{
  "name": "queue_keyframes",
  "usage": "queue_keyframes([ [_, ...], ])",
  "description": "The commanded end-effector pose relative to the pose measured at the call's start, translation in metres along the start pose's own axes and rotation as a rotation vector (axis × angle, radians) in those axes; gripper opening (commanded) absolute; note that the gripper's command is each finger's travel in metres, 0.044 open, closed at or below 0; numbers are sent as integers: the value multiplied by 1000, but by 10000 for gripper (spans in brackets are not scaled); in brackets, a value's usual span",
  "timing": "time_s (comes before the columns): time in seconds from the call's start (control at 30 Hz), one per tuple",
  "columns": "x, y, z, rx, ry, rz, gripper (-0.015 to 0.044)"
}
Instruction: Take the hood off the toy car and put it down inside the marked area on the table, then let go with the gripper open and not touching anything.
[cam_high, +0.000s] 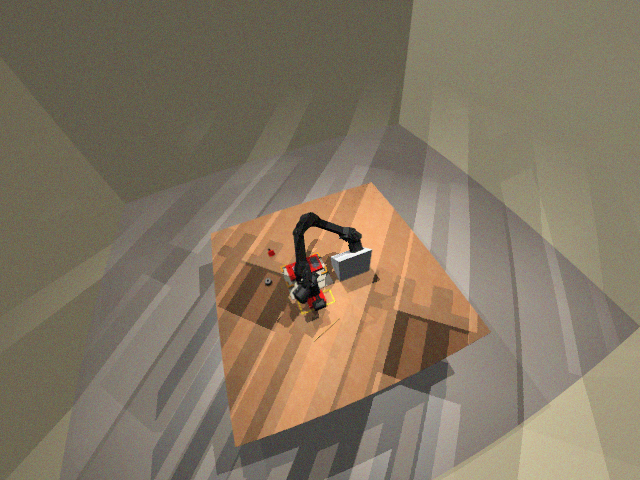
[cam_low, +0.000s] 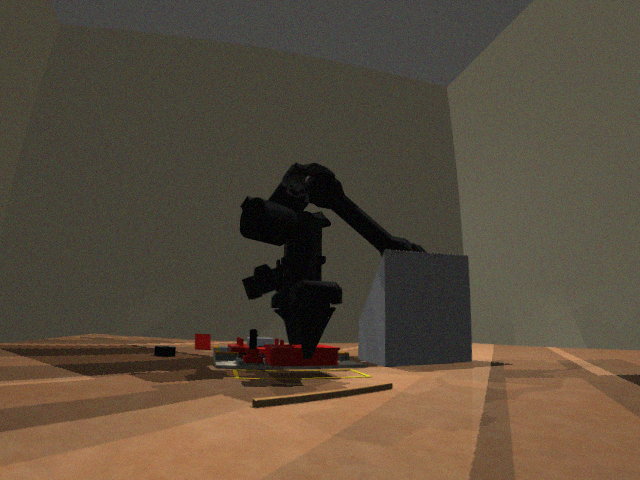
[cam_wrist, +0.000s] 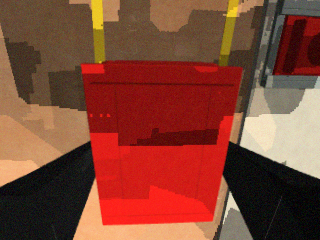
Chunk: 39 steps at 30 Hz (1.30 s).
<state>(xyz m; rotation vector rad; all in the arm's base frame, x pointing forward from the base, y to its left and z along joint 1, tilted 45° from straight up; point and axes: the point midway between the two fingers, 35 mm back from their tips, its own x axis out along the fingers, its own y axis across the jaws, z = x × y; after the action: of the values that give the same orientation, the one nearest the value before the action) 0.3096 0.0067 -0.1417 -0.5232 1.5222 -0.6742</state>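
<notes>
The hood (cam_wrist: 160, 170) (cam_low: 276, 355) is a flat red box-like piece. My gripper (cam_wrist: 159, 146) (cam_low: 308, 355) is shut on it, with one black finger at each long side in the wrist view. The hood hangs level, low over the table beside the toy car. The marked area is a yellow outline (cam_wrist: 99, 40) (cam_low: 305, 377) (cam_high: 332, 296) on the table; two of its lines run out from beyond the hood's far end in the wrist view. The hood hides part of the outline. The toy car (cam_high: 290, 272) is red and white, partly hidden by the arm.
A tall grey block (cam_high: 353, 267) (cam_low: 428, 310) stands right of the car. A thin stick (cam_high: 326, 330) (cam_low: 323, 395) lies in front of the marked area. A small red piece (cam_high: 271, 253) (cam_low: 202, 341) and a dark wheel (cam_high: 267, 282) (cam_low: 164, 351) lie left of the car.
</notes>
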Motion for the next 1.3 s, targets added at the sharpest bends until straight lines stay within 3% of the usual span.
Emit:
queue_keyframes([
  [0.0,3,-1,0,-7,-2,-6,0],
  [0.93,16,-1,0,-7,-2,-7,0],
  [1.27,14,0,0,0,0,-1,263],
])
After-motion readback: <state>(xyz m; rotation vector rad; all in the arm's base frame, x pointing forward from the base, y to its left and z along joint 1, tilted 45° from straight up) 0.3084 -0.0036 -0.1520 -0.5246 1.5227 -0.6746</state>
